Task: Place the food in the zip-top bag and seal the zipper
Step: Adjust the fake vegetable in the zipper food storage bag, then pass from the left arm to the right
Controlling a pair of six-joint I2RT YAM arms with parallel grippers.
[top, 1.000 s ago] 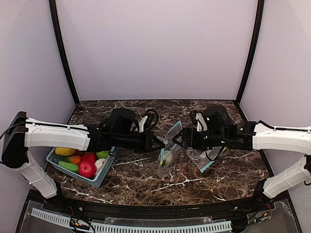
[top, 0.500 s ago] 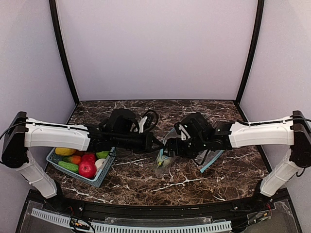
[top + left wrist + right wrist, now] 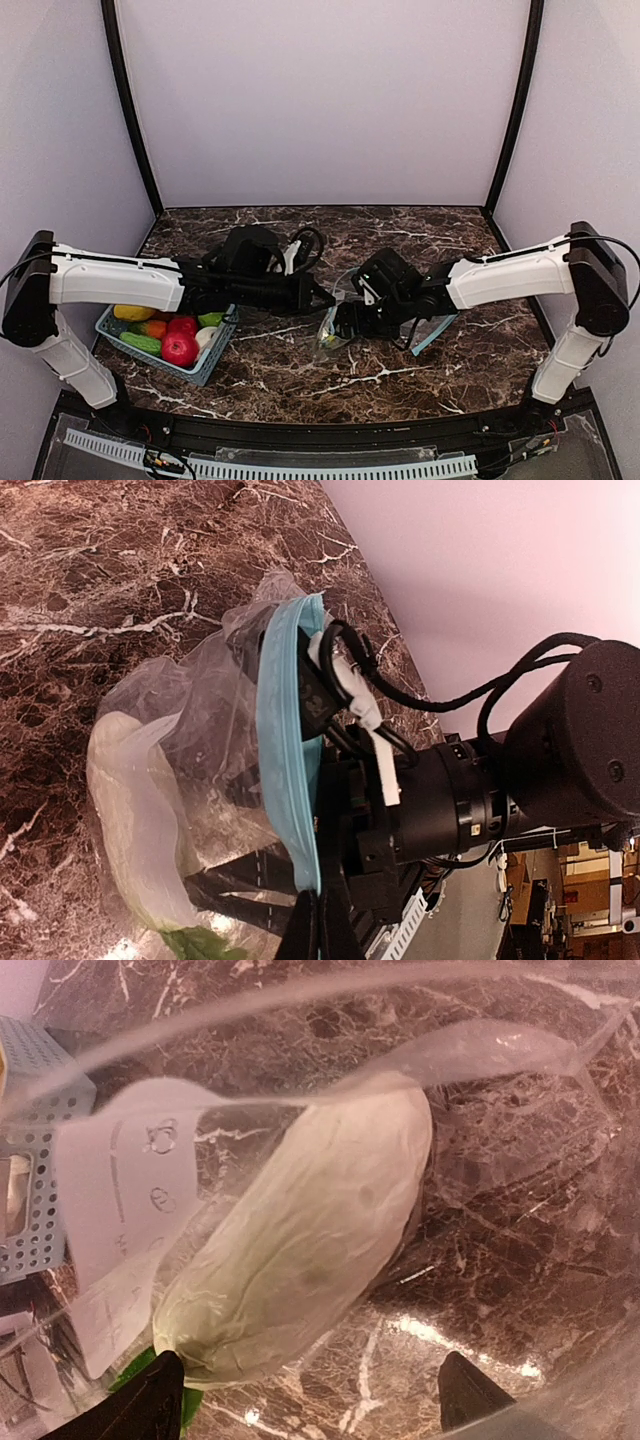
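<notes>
The left gripper (image 3: 318,930) was found clamped on the blue rim (image 3: 283,760) of the zip-top bag (image 3: 170,710), the right gripper (image 3: 315,1405) spread apart at its mouth, a cream-white vegetable (image 3: 300,1260) inside, other food (image 3: 180,348) in the basket (image 3: 210,372)

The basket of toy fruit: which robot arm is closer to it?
Left. The left arm stretches right past the basket's far side. The right arm comes in from the other side and stops at the bag, away from the basket.
</notes>
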